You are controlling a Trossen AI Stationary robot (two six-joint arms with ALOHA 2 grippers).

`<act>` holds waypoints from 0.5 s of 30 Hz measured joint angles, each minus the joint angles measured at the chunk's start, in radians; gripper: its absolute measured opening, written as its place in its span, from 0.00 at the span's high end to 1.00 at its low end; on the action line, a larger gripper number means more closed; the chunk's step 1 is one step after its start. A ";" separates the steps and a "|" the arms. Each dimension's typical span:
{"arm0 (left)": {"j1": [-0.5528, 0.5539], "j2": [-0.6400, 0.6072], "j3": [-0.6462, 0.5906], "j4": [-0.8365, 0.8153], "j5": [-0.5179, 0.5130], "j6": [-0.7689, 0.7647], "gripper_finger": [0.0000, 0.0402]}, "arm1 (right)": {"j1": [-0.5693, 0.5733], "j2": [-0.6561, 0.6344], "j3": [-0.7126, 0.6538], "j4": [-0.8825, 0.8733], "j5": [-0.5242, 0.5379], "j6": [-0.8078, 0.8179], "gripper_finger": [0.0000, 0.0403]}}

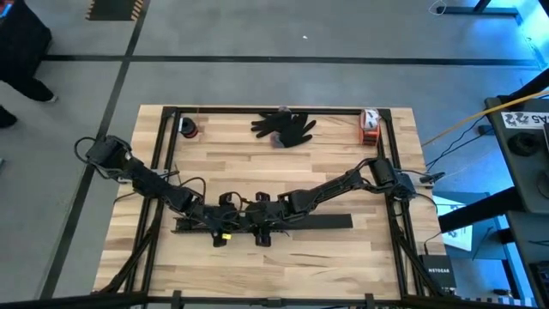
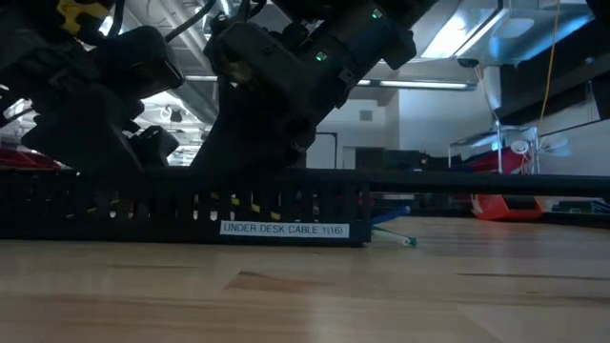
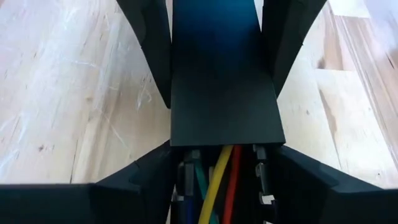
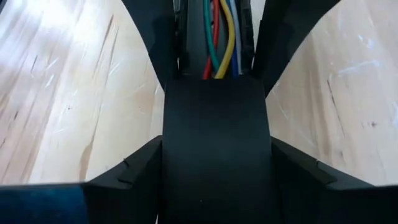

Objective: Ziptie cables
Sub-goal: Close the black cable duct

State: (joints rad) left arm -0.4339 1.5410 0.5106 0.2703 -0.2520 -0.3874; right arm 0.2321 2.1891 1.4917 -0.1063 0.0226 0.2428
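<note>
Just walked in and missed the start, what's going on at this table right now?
Both arms are bent over a long black slotted channel near the front of the wooden table. The left claw and right claw each straddle it, side by side. Colored cables lie inside the channel, partly under a flat black cover. No zip tie is visible.

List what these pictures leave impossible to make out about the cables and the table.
- Cables: both wrist views show only a short stretch; the black cover hides the rest.
- High view: the left gripper and right gripper hide the cables.
- Low view: the channel wall screens them; its left end is cut off by the picture's edge.
- Red item at the far edge, high view: too small to identify.
</note>
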 joint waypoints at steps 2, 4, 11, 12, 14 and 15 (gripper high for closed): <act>0.006 0.001 0.001 0.002 0.007 -0.005 0.40 | 0.000 0.000 0.001 -0.005 0.000 -0.009 0.43; 0.012 -0.003 0.005 -0.004 0.018 0.003 0.36 | 0.000 0.000 0.002 -0.012 0.003 -0.012 0.43; 0.009 -0.098 0.088 -0.287 0.063 0.001 0.30 | -0.005 0.000 0.007 -0.032 0.011 -0.012 0.43; 0.006 -0.117 0.099 -0.346 0.068 -0.004 0.30 | -0.004 0.000 0.007 -0.036 0.011 -0.012 0.43; -0.003 -0.146 0.113 -0.416 0.070 -0.020 0.30 | -0.004 0.000 0.007 -0.037 0.010 -0.012 0.43; -0.008 -0.156 0.114 -0.437 0.069 -0.027 0.30 | -0.004 0.000 0.007 -0.039 0.009 -0.012 0.43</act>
State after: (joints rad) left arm -0.4420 1.3851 0.6243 -0.1667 -0.1828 -0.4147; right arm 0.2279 2.1891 1.4990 -0.1449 0.0318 0.2310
